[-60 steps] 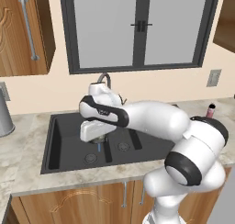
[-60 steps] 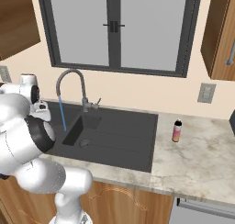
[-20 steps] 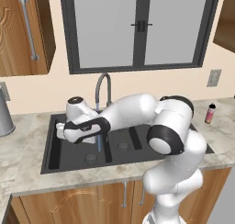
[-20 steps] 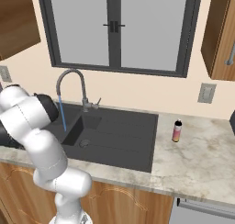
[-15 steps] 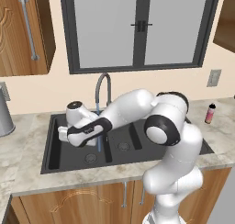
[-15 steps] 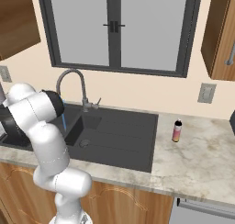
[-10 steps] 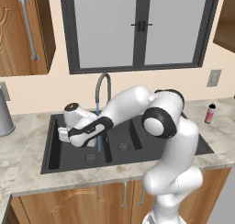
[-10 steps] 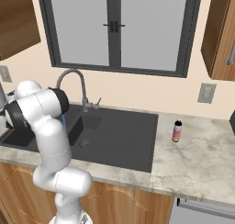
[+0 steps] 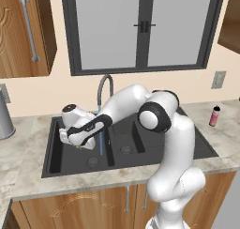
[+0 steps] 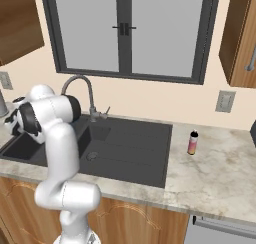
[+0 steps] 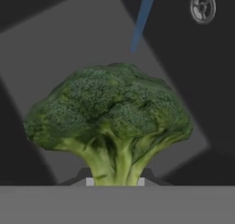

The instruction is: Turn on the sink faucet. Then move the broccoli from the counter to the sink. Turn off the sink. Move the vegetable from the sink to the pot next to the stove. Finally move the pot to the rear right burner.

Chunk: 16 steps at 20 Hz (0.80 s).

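Left base view: hand (image 9: 80, 146) low over the left basin of the sink (image 9: 56, 162), beside blue water running from the sink faucet (image 9: 104, 85). Right base view: arm bent over the sink's left end. Hand view: hand pinching the broccoli (image 11: 110, 122) by its stalk, above the dark basin.

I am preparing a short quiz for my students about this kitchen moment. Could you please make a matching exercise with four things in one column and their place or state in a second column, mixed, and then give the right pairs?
Things:
1. broccoli
2. sink faucet
3. small bottle
4. gripper

Places or states:
A. stands on the counter right of the sink
B. running a blue stream
C. shut, over the left basin
D. held by its stalk

Pairs: 1-D, 2-B, 3-A, 4-C
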Available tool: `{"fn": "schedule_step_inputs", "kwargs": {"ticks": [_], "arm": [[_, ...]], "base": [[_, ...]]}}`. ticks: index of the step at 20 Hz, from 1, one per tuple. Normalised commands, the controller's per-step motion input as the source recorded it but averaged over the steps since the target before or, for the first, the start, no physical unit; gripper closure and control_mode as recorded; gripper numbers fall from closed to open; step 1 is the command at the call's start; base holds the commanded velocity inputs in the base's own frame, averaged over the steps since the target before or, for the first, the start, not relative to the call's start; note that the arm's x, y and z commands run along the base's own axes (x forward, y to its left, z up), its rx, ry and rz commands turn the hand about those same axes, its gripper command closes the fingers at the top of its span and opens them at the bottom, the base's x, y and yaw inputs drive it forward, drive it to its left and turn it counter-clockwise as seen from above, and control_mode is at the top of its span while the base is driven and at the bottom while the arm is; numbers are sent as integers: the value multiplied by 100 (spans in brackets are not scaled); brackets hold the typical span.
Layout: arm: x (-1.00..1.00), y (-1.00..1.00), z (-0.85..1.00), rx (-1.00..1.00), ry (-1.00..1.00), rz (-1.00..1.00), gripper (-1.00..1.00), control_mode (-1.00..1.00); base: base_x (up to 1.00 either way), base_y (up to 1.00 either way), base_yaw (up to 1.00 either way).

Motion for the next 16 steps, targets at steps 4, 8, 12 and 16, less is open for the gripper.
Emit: {"fn": "schedule_step_inputs", "kwargs": {"ticks": [4, 8, 12, 16], "arm": [[24, 0, -36, 0, 5, -6, 100, -100], [18, 0, -33, 0, 0, -7, 100, -100], [17, 0, -29, 0, 0, -8, 100, -100], [13, 0, -28, 0, 0, -8, 100, -100]], "base": [[0, 0, 0], [0, 0, 0], [0, 0, 0], [0, 0, 0]]}}
